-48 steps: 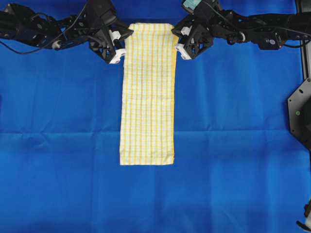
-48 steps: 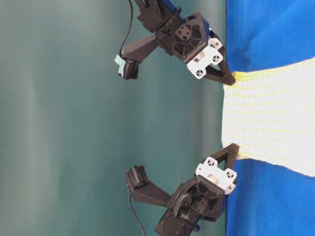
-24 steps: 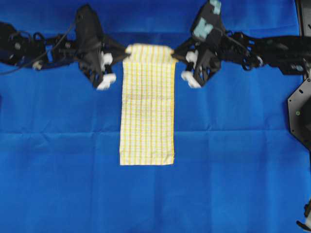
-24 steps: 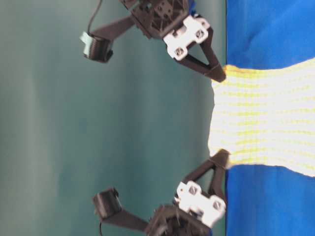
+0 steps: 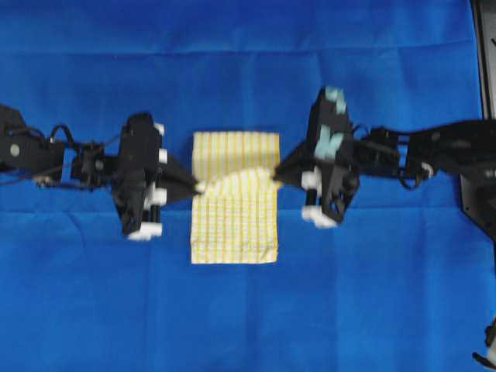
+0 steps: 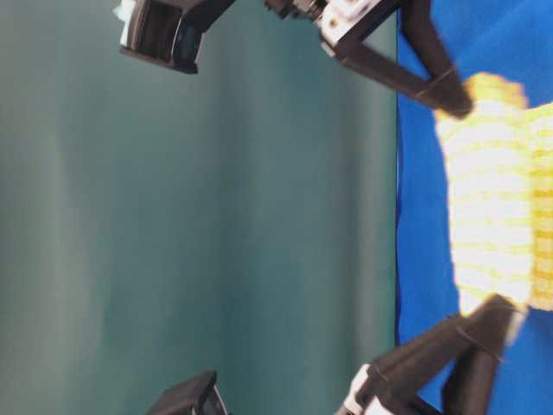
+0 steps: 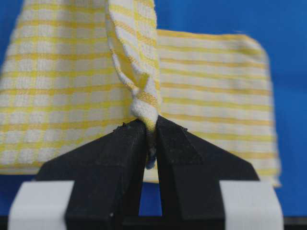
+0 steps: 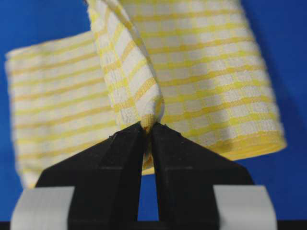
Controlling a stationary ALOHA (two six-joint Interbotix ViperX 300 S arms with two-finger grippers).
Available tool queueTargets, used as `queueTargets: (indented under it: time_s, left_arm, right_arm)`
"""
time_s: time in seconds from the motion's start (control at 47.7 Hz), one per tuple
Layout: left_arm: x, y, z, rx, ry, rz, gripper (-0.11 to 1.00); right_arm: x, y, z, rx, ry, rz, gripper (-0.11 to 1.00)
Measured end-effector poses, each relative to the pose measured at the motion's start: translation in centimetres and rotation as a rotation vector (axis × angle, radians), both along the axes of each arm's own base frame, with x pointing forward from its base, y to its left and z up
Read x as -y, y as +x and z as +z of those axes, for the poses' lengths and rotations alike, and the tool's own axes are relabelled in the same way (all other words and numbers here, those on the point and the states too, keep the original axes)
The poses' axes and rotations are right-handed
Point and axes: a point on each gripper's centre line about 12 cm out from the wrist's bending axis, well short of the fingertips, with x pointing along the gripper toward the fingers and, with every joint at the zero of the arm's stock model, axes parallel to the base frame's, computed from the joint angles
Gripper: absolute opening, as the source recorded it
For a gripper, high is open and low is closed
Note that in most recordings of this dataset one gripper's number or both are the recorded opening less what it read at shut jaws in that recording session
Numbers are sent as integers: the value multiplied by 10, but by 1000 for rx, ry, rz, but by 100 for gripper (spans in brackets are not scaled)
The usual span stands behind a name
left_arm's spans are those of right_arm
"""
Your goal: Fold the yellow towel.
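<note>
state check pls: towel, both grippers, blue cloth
yellow towel: partly folded, far edge lifted and carried over the near half, both corners pinched.
left gripper: shut on the towel's left corner.
right gripper: shut on the towel's right corner.
blue cloth: spread flat under the towel, faint creases.

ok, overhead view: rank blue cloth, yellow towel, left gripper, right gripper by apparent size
1. blue cloth, fills nearly the whole view
2. yellow towel
3. left gripper and right gripper: look about alike, and sit nearer the camera, so not ranked apart
</note>
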Motion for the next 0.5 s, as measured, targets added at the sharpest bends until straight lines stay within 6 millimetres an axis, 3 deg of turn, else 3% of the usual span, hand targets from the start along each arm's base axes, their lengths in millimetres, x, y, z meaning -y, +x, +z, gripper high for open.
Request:
queueTargets:
  time_s: [0.231, 0.503]
  left_arm:
    - [25, -1, -12, -29, -24, -52, 4]
    - [38, 6, -31, -66, -21, -81, 4]
  right_arm:
    - [-28, 2, -16, -34, 27, 42, 5]
    - [-43, 10, -27, -57, 26, 74, 5]
